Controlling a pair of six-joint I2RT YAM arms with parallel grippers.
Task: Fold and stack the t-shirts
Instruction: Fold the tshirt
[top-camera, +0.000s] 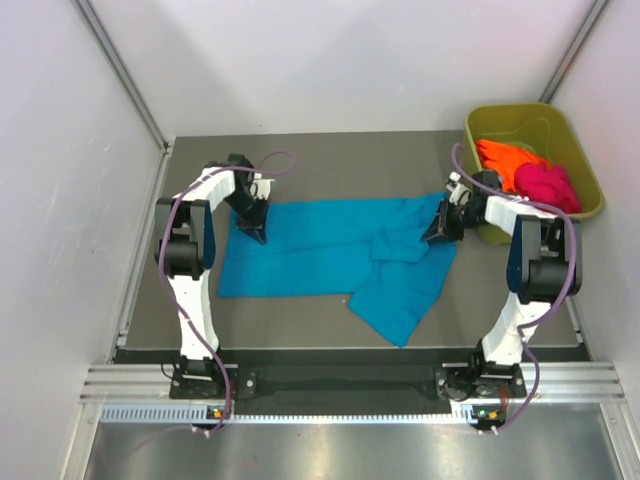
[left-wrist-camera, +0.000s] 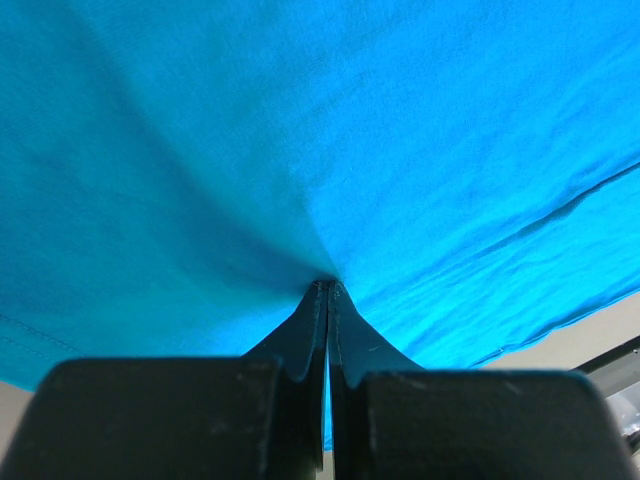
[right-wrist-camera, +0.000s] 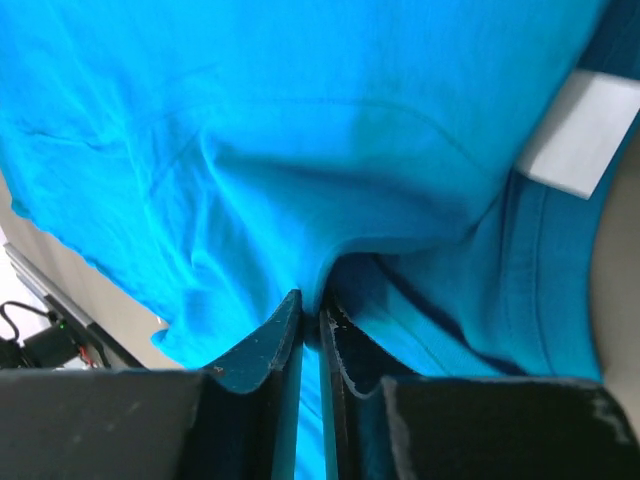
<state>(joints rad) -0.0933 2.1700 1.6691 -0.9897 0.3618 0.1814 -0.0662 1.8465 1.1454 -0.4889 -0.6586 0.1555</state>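
Grey table (top-camera: 340, 160) beneath everything, closed in by white walls on 3 sides.

Spread across its middle, the teal-blue t-shirt (top-camera: 320, 250): fairly flat over the left half, rumpled and doubled over itself toward the right, with 1 loose flap trailing toward the near edge. Pinched at 1 point near its right edge, by the right arm.

At the table's far right corner, the olive-green tub (top-camera: 520, 112), near the shirt's right end. Inside it, 2 more bunched garments touching each other: the orange t-shirt (top-camera: 505, 160) toward the left and back, the magenta-pink t-shirt (top-camera: 550, 185) to its right.

At the far left corner of the teal cloth, the left gripper (top-camera: 252, 232), tilted down onto the fabric. Seen from the left wrist (left-wrist-camera: 328, 285): black fingers pressed together, resting empty on the teal-blue t-shirt (left-wrist-camera: 300, 130), creases fanning outward from the tips, cloth filling nearly the whole view.

At the far right edge of the shirt, just beside the tub, the right gripper (top-camera: 437, 232). Seen from the right wrist (right-wrist-camera: 312, 305): fingers nearly closed, clamped on a thin fold of the teal-blue t-shirt (right-wrist-camera: 250, 130), a sliver of blue showing between them, ribbed collar band curving off to the right.

Smallest of all, the white neck label (right-wrist-camera: 580, 135), up and to the right of those fingertips, beside the collar band.
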